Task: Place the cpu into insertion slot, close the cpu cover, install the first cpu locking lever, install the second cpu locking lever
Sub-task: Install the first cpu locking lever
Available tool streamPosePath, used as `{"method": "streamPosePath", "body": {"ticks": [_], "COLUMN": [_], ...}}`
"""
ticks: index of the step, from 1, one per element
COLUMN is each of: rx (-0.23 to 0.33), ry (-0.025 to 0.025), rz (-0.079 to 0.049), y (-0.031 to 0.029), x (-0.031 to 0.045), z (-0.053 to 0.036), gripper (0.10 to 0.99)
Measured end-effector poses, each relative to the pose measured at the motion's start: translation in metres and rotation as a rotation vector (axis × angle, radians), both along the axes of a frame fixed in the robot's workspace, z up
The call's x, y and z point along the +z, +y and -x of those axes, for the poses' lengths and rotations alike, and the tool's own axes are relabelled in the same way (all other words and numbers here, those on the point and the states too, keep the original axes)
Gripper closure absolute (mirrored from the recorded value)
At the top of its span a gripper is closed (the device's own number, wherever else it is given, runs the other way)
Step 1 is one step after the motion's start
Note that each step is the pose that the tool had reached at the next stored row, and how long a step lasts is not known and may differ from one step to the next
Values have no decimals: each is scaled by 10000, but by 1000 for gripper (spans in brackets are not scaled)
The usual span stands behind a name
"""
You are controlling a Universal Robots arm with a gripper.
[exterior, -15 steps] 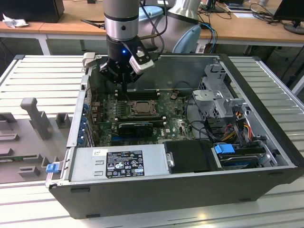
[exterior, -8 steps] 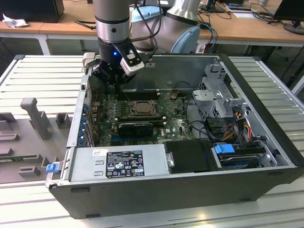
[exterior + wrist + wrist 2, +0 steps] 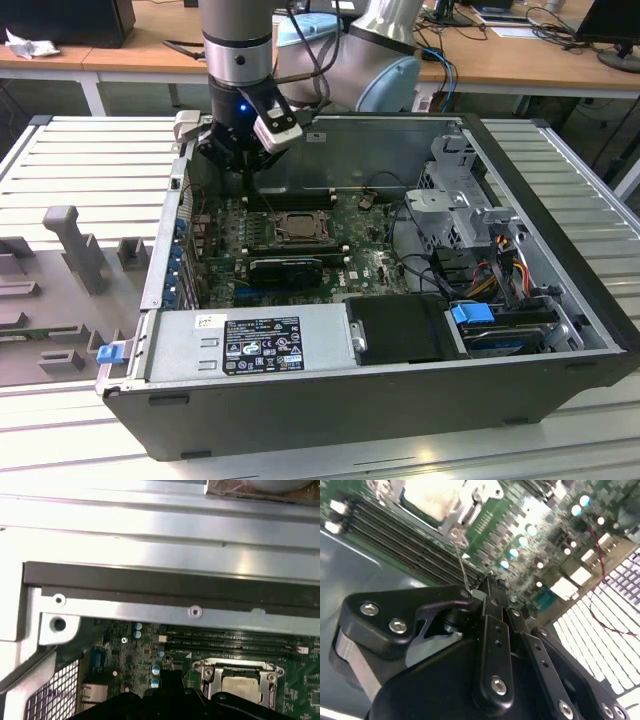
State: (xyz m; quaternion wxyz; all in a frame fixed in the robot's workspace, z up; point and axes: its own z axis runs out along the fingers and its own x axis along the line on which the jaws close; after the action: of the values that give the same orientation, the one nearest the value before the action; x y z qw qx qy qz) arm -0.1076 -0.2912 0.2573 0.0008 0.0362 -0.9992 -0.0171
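noted small flat pale silvery-beige cpu (image 3: pixel 241 686) seated in silver-rimmed insertion slot (image 3: pixel 297 228) under thin metal cover (image 3: pixel 235 667); judged light, rigid, fragile, best handled by edges only; black gripper (image 3: pixel 487 587) jaws closed on nothing, hovering near socket.

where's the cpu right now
The cpu sits in the insertion slot on the green board, under the cpu cover, beside the long memory slots; the gripper hovers toward the exterior view's left of it.
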Motion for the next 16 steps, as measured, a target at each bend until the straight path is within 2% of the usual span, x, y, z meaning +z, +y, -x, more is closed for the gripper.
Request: {"method": "streamPosePath", "body": {"ticks": [1, 2, 11, 16], "rx": [-9, -16, -51, -49], "ry": [0, 0, 1, 0], "rz": [0, 0, 0, 0], "y": [0, 0, -1, -1], "x": [-1, -1, -5, -8], "z": [-72, -99, -213, -310], "gripper": [980, 980, 980, 980]}}
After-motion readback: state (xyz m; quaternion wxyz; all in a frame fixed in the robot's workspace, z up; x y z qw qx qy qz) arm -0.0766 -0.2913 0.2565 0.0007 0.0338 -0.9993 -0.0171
